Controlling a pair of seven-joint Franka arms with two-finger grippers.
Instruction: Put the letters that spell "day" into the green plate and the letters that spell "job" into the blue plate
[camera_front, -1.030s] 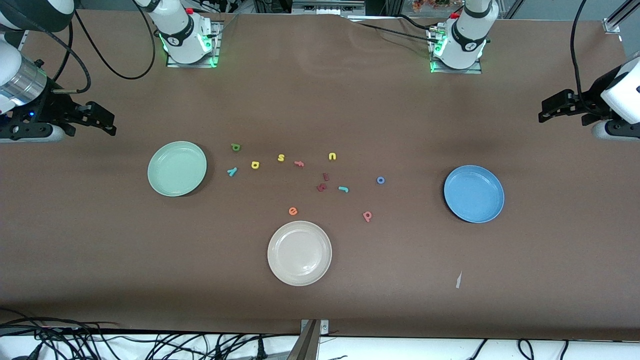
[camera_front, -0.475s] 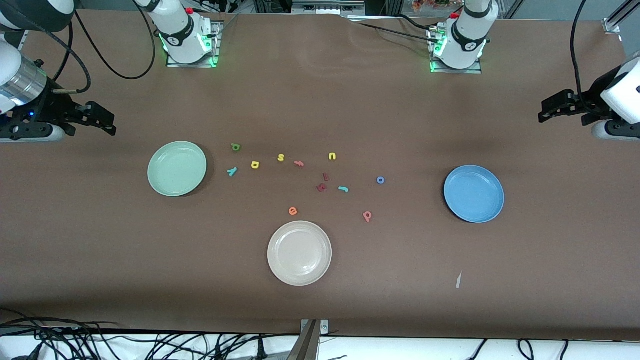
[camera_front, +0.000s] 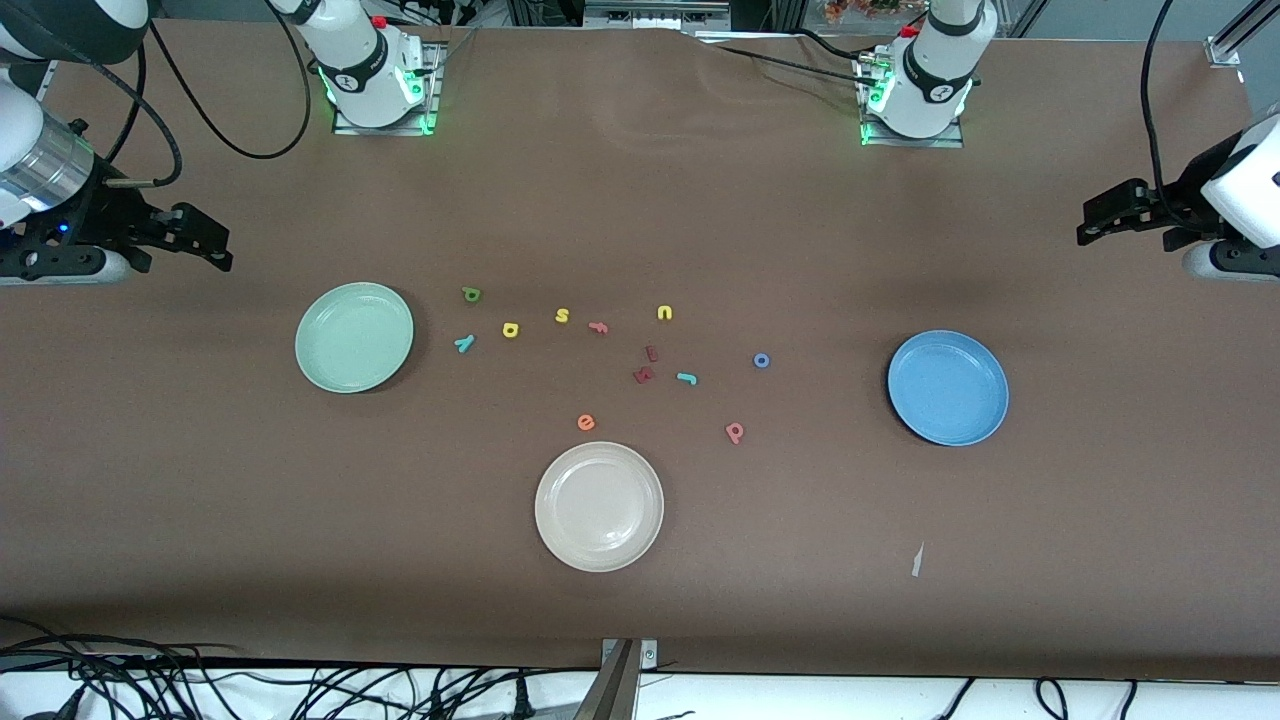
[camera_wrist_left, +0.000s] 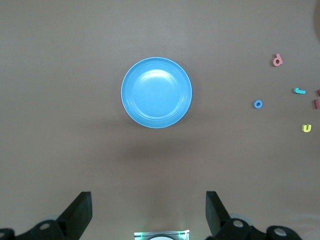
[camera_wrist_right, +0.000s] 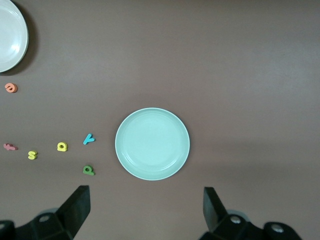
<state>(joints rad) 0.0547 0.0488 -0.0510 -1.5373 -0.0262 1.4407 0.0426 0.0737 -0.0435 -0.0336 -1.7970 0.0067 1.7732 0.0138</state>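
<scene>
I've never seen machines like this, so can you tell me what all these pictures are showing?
Two robot arms sit at a brown table. One picture looks down from above; the other two come from cameras on the arms' wrists. The left tool hangs open over the table near the blue plate. The right tool hangs open near the green plate. Between the plates lie tiny foam letters, and a white plate sits nearer the camera. Nothing is held.

Glossy blue plate (camera_wrist_left: 156, 93); matt brown table (camera_front: 640, 600)
</scene>
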